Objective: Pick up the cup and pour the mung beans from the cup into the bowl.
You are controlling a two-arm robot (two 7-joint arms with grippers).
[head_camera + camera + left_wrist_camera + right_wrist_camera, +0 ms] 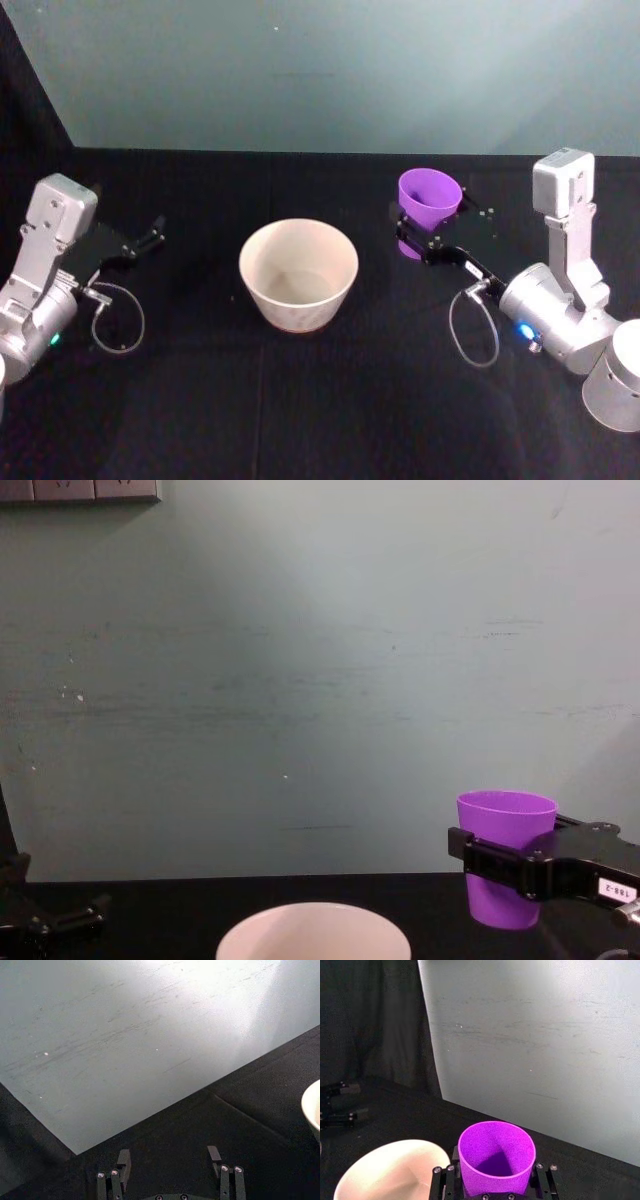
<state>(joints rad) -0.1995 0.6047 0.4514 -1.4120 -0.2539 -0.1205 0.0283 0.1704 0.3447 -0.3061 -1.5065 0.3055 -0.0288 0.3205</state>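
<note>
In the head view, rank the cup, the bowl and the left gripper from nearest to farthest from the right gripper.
1. The cup: on the right, gripped by the right gripper itself.
2. The bowl: in the middle, to the cup's left.
3. The left gripper: far left, open, beyond the bowl.

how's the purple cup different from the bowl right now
The cup is bright purple; the bowl is pale pinkish-white. The cup is much narrower than the bowl. The right gripper is shut on the cup, while the bowl stands free on the black table. Both are round, upright and open-topped. The left gripper hangs open, left of the bowl.
</note>
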